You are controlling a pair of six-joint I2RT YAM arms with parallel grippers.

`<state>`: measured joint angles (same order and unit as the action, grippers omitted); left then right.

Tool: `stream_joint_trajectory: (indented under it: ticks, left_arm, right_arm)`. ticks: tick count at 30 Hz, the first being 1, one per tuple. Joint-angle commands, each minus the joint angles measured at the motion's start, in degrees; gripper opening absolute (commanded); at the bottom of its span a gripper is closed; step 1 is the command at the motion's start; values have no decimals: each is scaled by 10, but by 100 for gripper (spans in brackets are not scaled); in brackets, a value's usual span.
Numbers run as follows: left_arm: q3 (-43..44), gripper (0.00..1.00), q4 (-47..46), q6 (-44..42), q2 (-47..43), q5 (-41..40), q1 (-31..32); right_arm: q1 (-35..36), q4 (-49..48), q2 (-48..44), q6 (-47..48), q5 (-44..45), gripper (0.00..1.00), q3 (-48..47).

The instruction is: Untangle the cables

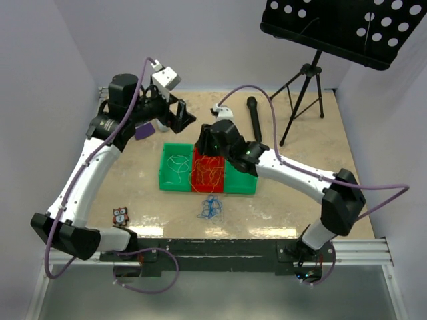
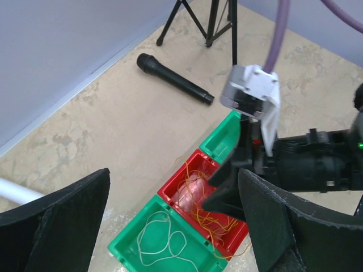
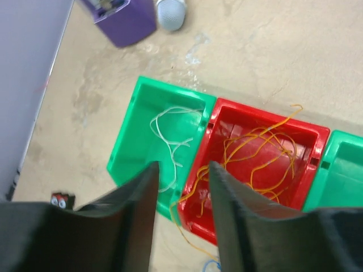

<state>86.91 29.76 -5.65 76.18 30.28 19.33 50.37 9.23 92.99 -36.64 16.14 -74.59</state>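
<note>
A white cable (image 1: pixel 177 166) lies in the left green bin (image 1: pixel 165 175). Orange-yellow cables (image 1: pixel 208 175) fill the red bin (image 1: pixel 195 160), one strand trailing over its near edge. A blue cable (image 1: pixel 209 208) lies in a small tangle on the table in front of the bins. My right gripper (image 1: pixel 208 141) is open and empty, hovering above the red bin; its wrist view shows the orange cables (image 3: pixel 262 164), the white cable (image 3: pixel 170 133) and a tip of blue (image 3: pixel 211 264). My left gripper (image 1: pixel 185 120) is open and empty, high above the table behind the bins.
A right green bin (image 1: pixel 243 183) adjoins the red one. A black microphone (image 1: pixel 254 115), a tripod stand (image 1: pixel 301 93) with a perforated black desk (image 1: pixel 347 23), a purple box (image 1: pixel 143 131) and a small owl figure (image 1: pixel 120 215) stand around.
</note>
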Motion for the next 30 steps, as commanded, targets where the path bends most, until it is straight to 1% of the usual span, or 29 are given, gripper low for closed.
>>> stream_joint_trajectory:
  ticks: [1, 3, 5, 9, 12, 13, 16, 21, 27, 30]
  left_arm:
    - [12, 100, 4, -16, -25, 13, -35]
    - [10, 100, 2, -15, -24, 20, -46]
    - [8, 100, -1, -11, -24, 25, -52]
    - [10, 100, 0, -9, -22, 27, -57]
    - [6, 100, 7, -10, -18, 27, -61]
    - [4, 100, 5, -9, -19, 27, -63]
    - [-3, 100, -5, -1, -21, 32, -71]
    - [-9, 100, -15, 7, -21, 39, -81]
    - [-21, 100, -21, 13, -21, 46, -87]
    - [-26, 100, -22, 13, -23, 48, -90]
  right_arm:
    - [39, -14, -50, 66, -57, 50, 70]
    - [70, -13, -48, 69, -46, 56, 92]
    - [100, -2, -33, 68, -21, 59, 93]
    - [132, -15, -24, 70, -8, 60, 106]
    - [143, -22, -15, 78, 3, 55, 114]
    - [144, -18, -5, 80, 12, 50, 111]
    - [149, -5, 28, 94, 41, 43, 99]
    - [155, -5, 56, 107, 59, 40, 87]
    - [162, -9, 77, 107, 72, 41, 80]
    - [163, -14, 82, 104, 83, 40, 80]
